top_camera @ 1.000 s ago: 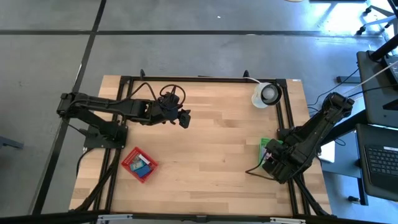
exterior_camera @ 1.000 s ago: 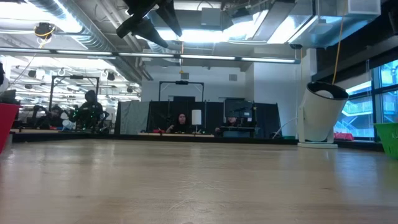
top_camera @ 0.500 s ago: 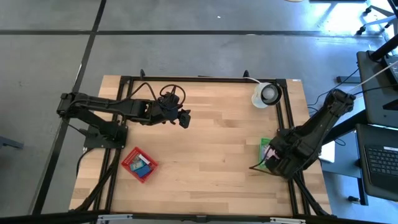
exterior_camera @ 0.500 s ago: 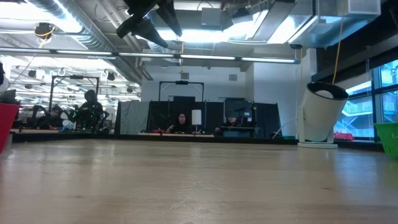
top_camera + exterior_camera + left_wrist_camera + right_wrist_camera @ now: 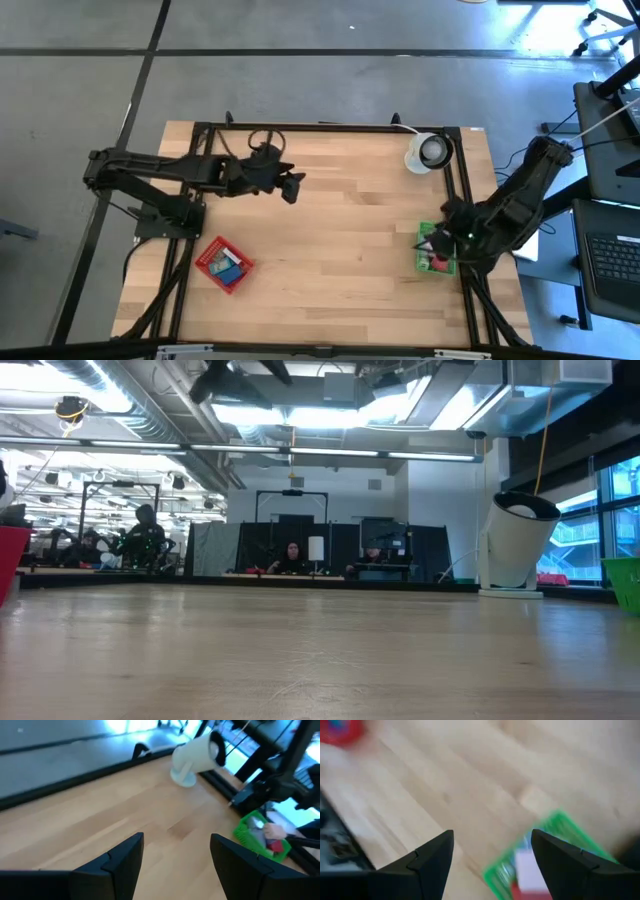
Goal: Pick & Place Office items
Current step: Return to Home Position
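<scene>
1. Left gripper (image 5: 291, 188) hangs above the far-left part of the table (image 5: 350, 230). Its fingers are spread and nothing is between them.
2. The red basket (image 5: 212, 252) sits near the front-left edge. The office items (image 5: 229, 263) in it show as teal and blue, packed close together. None lie on bare wood.
3. Handling, by judgement: these are small blocky pieces, probably light, rigid and smooth-sided. A pinch across two flat parallel faces should hold, and a moderate squeeze would be enough. The fit inside the basket walls is tight, so any re-pick has to come from straight above.
4. The mid-table is open wood – plenty of room for either arm to swing.
5. The white round object (image 5: 428, 152) stands at the far-right corner, just beside the dark frame rail (image 5: 458, 190). It looks top-heavy, so sweeps should stay clear of it.
6. The green basket (image 5: 424, 266) sits at the right edge, touching or nearly touching the rail. The pink and red pieces (image 5: 272, 837) lie inside it.
7. Right gripper (image 5: 492, 857) hovers over the green basket – fingers apart and empty. Its arm partly covers the basket from above. The rail and the table edge are close, so the safe way out is upward first.
</scene>
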Tool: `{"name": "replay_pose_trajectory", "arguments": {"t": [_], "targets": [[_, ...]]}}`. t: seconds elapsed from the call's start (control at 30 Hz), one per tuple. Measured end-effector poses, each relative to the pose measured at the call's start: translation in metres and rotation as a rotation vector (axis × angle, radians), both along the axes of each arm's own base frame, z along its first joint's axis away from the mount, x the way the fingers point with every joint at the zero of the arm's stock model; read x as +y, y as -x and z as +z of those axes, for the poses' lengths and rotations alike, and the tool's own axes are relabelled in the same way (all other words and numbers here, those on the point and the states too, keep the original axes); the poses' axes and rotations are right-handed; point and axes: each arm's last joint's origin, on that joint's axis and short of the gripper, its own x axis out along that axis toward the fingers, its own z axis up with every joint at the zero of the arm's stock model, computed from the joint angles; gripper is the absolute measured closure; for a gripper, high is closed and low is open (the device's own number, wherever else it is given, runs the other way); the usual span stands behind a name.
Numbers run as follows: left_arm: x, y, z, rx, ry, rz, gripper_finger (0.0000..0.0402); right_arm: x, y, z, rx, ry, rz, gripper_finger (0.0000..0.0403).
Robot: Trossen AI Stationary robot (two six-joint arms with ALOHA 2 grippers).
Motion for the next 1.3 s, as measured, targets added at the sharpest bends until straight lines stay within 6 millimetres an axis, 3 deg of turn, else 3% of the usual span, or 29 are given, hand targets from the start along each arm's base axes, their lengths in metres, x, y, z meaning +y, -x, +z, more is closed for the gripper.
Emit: {"name": "replay_pose_trajectory", "arguments": {"t": [0.23, 0.5, 0.7, 0.83, 1.03, 1.3], "targets": [[0.001, 0.031, 0.029, -0.071, -0.085, -0.065, 0.0176, -0.006, -0.001, 0.032, -0.190, 0.127, 0.083, 0.0133], [-0.006, 0.061, 0.054, -0.225, -0.013, -0.178, 0.0176, 0.000, -0.006, 0.053, -0.279, 0.039, 0.132, 0.0133], [-0.005, 0.072, 0.060, -0.227, -0.081, -0.205, 0.0176, 0.003, -0.007, 0.054, -0.277, 0.054, 0.199, 0.0133], [-0.004, 0.073, 0.061, -0.235, -0.084, -0.201, 0.0176, 0.002, -0.008, 0.055, -0.289, 0.194, 0.289, 0.0133], [-0.007, 0.072, 0.059, -0.177, -0.125, -0.356, 0.0176, -0.002, -0.009, 0.057, -0.341, 0.335, 0.288, 0.0133], [-0.002, 0.100, 0.052, -0.075, -0.114, -0.227, 0.0176, -0.009, -0.005, 0.030, -0.362, 0.356, 0.223, 0.0133]]}}
